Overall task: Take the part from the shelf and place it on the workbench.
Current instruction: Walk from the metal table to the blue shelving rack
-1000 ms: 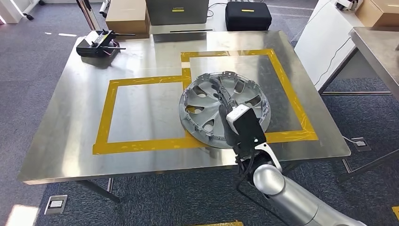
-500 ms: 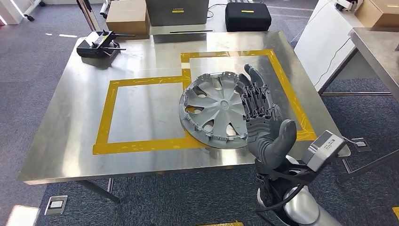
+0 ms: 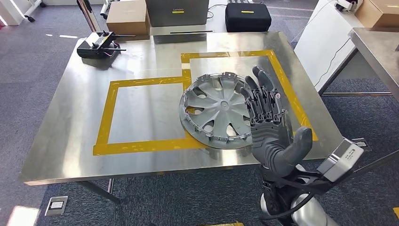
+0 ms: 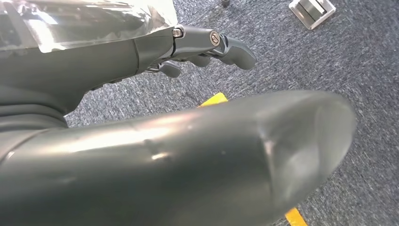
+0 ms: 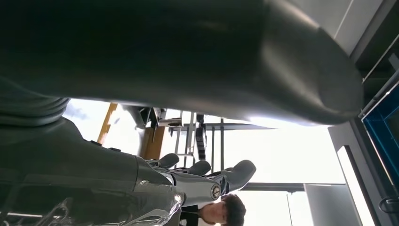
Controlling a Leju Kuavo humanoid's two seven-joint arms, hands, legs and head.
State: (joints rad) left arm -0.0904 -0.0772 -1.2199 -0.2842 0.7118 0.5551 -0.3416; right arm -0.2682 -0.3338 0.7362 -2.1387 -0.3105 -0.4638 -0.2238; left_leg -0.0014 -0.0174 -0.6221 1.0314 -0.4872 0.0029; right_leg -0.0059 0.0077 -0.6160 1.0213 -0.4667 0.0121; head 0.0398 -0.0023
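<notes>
The right robot hand stood at lower right of centre in the head view, palm up and raised above the desk, its fingers straight and spread, the thumb out to the right, holding nothing. Its fingertips overlapped the right rim of the hubcap in the picture; whether they touched it could not be told. In the right wrist view the right robot hand showed the same straight fingers against a bright background, with a person's head at the bottom edge.

The left robot hand hung over grey carpet in the left wrist view, its fingers extended and apart, with nothing in them.

The hubcap lay flat on the desk near the frame's centre, across the yellow tape where the two taped squares met. A black remote controller sat at the desk's upper left corner. Beyond the far edge were a cardboard box and a black case.
</notes>
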